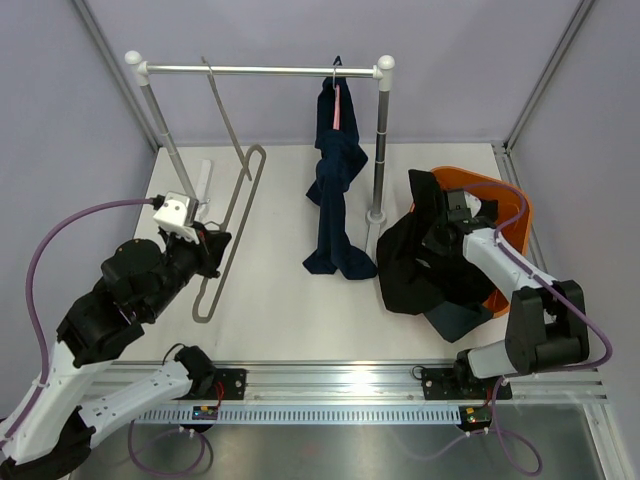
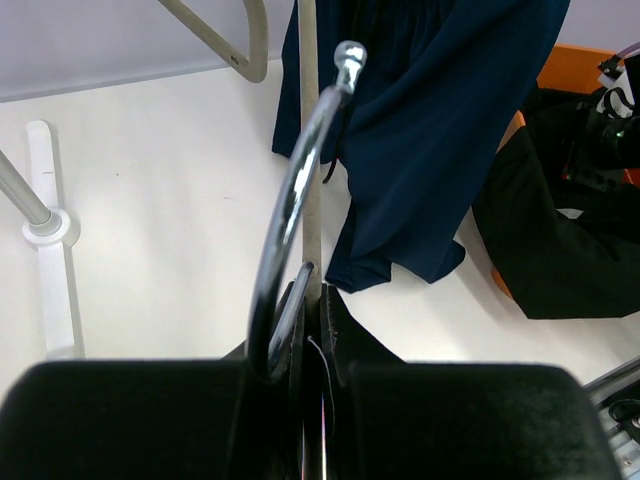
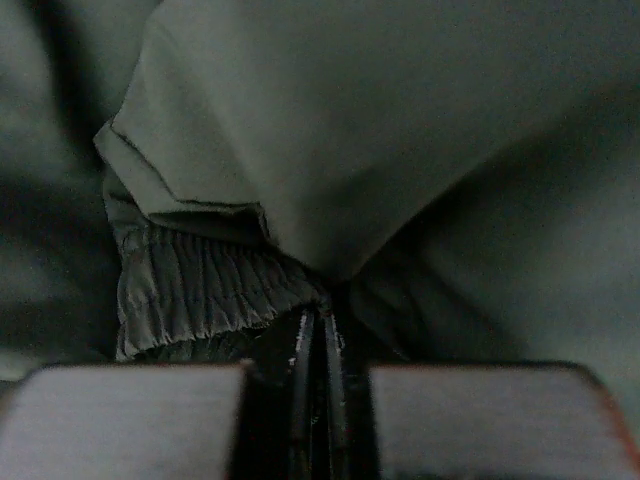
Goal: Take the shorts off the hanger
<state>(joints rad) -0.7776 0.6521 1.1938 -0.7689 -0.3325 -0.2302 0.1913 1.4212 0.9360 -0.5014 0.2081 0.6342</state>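
Observation:
Navy blue shorts (image 1: pixel 335 200) hang from a pink hanger (image 1: pixel 338 105) on the rail, their legs resting on the table; they also show in the left wrist view (image 2: pixel 430 130). My left gripper (image 1: pixel 212 243) is shut on a bare grey hanger (image 1: pixel 232 195), and the left wrist view shows its jaws (image 2: pixel 318 285) closed on the hanger's rod beside its chrome hook (image 2: pixel 298 190). My right gripper (image 1: pixel 438 238) is shut on black shorts (image 1: pixel 415 270), which drape over the orange basket's edge. The right wrist view shows its jaws (image 3: pixel 322 312) pinching the cloth by the gathered waistband (image 3: pixel 200 295). Dark teal shorts (image 1: pixel 458 322) lie under the black ones.
The metal clothes rail (image 1: pixel 260 70) stands on two posts with white feet, the right post (image 1: pixel 379 150) being close to the navy shorts. An orange basket (image 1: pixel 490 190) stands at the right behind my right arm. Bare white table lies between the two arms.

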